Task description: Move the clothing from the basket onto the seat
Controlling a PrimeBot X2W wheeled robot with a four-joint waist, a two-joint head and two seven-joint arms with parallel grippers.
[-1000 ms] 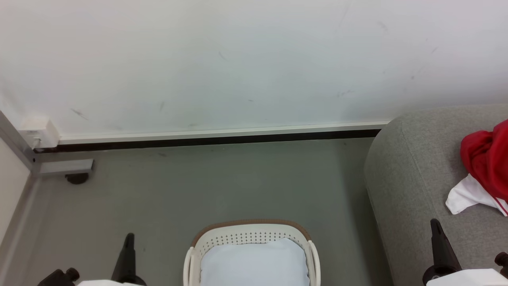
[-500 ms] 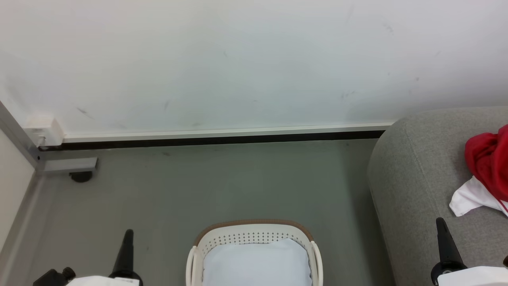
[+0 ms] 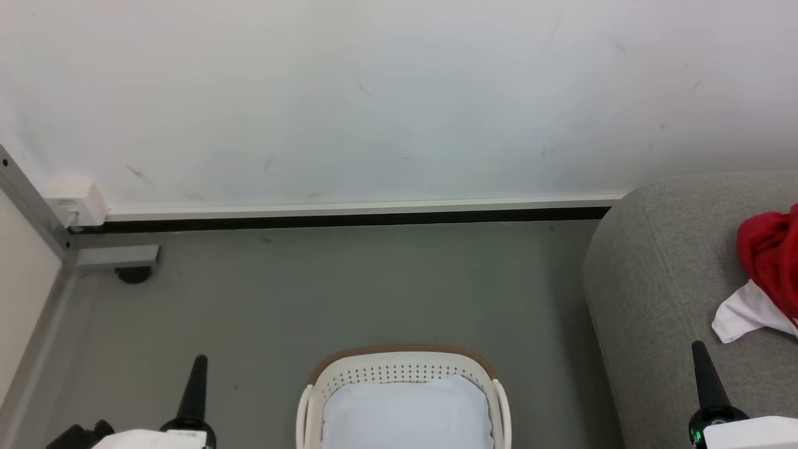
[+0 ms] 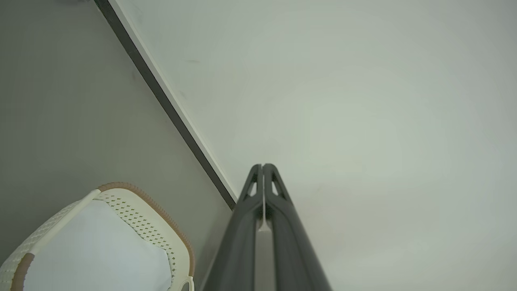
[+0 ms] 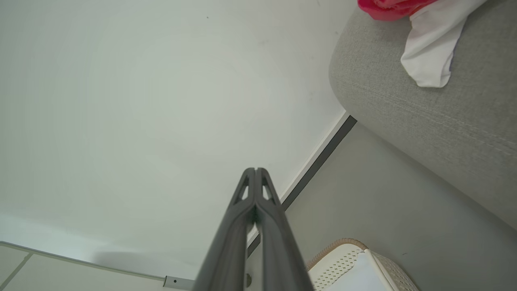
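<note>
Your big grey woven seat [image 3: 654,299], rounded at its edges, carries the clothing [image 3: 770,262] near the head view's right edge, while the oval perforated basket [image 3: 399,368] holds a flat pale liner [image 3: 405,415]. That red-and-white clothing looks light, soft and slippery, so pinch a bunched fold rather than the loose white flap. Your left claw [image 3: 199,365] and right claw [image 3: 698,352] are both pressed closed, holding nothing.
</note>
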